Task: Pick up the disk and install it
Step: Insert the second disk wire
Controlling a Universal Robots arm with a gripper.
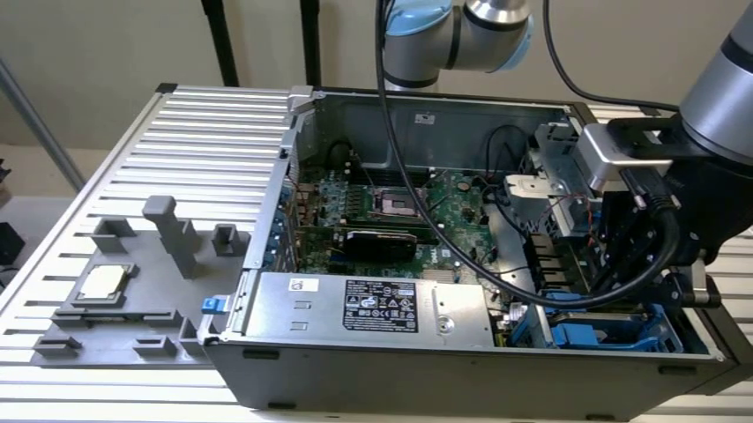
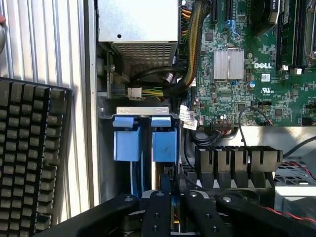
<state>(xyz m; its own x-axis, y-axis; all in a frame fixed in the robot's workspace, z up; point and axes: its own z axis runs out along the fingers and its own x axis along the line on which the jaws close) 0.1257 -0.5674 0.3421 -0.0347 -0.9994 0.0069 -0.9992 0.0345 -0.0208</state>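
While the disk (image 2: 164,143), shown by its blue rails, sits in the drive bay at the computer case's (image 1: 471,370) corner beside the power supply (image 1: 365,304), the gripper (image 2: 170,210) over it should push squarely along the rails, though I cannot tell whether its jaws grip it.

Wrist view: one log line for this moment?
gripper at drive bay | two blue rail tabs in bay | computer case open

Gripper (image 2: 170,217): black linkages cut off by the wrist picture's edge; fingertips hidden behind them. Disk: rails or bay tabs (image 2: 164,138) indistinguishable. Keyboard (image 2: 27,158): cropped at the edge. Arm (image 1: 718,97): covers the case's (image 1: 389,370) corner on the exterior view's right.
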